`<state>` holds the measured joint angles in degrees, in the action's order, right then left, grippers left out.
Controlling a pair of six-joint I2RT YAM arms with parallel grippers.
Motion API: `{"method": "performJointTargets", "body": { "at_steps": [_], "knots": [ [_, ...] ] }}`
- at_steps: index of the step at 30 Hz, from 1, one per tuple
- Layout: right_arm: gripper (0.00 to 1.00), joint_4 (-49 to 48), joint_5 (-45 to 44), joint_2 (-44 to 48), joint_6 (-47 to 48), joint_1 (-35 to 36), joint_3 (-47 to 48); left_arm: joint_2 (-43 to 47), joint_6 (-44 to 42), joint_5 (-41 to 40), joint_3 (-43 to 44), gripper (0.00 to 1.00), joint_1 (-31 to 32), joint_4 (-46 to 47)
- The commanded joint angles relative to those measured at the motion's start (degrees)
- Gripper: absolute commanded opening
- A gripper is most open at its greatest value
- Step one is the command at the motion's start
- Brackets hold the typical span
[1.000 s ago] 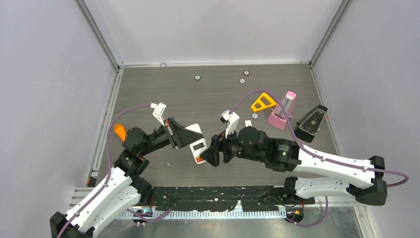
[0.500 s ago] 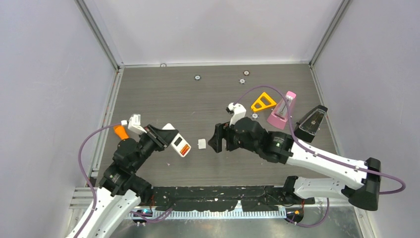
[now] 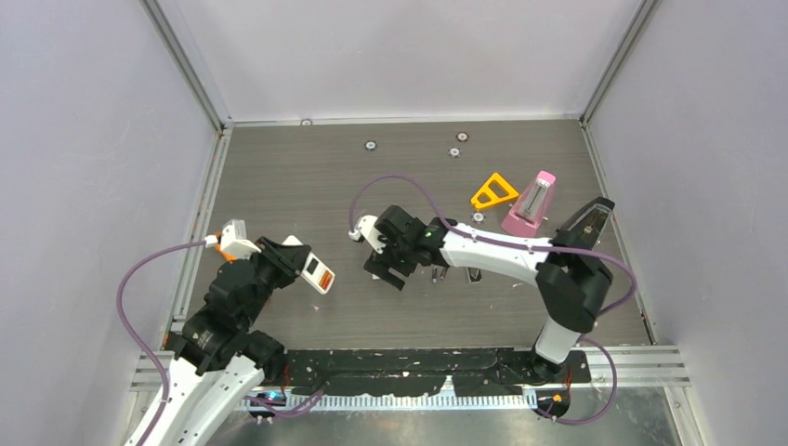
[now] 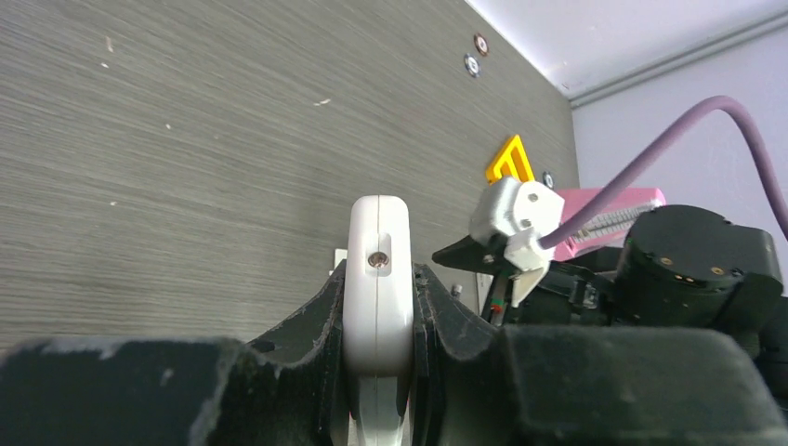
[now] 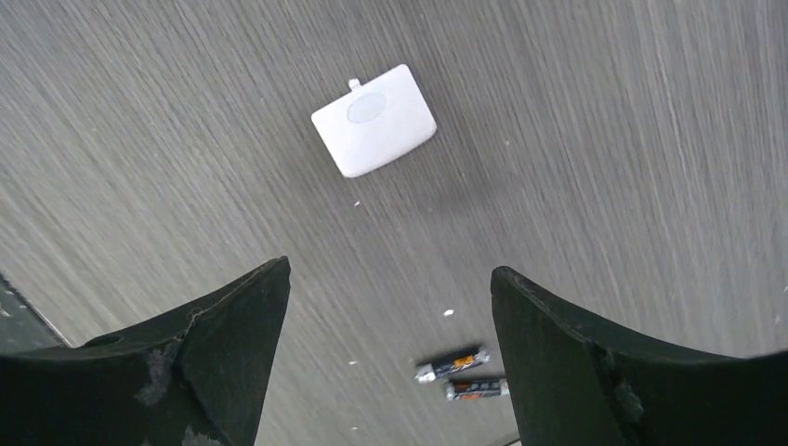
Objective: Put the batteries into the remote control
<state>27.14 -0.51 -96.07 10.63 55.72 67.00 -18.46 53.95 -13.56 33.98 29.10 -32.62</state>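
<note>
So, over the tabletop (image 3: 307,177) the left gripper (image 4: 379,279) is clamped on the white remote control (image 4: 378,223), and the right gripper (image 5: 388,271) hovers wide open, empty. Battery cover (image 5: 374,120) lies flat below it, two batteries (image 5: 463,376) nearby; I'd say next is dropping down to pinch the cover.

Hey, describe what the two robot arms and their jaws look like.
The left arm and right arm both have white links with bulky black joints. A purple cable loops to a small white camera block at each wrist. The jaws are black, scuffed wedges.
</note>
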Motion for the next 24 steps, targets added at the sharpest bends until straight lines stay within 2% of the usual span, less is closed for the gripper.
{"method": "performJointTargets", "body": {
  "at_steps": [1,11,18,24],
  "knots": [
    [0.84,1.9,1.9,-4.8,11.2,-0.1,7.3,-1.2,-1.9,-4.8,3.1,0.0,-0.4,-0.6],
    [0.84,3.9,5.0,-11.7,18.0,-0.1,10.8,-2.3,-2.6,-7.3,4.8,0.0,-0.5,-1.3],
    [0.8,2.3,5.1,-15.9,19.4,-0.1,13.6,1.2,-2.6,-13.0,5.2,0.0,-0.5,-1.8],
    [0.77,2.0,6.2,-18.6,19.9,-0.1,14.7,1.8,-3.5,-14.0,5.7,0.0,-0.5,-2.6]
  ]
}}
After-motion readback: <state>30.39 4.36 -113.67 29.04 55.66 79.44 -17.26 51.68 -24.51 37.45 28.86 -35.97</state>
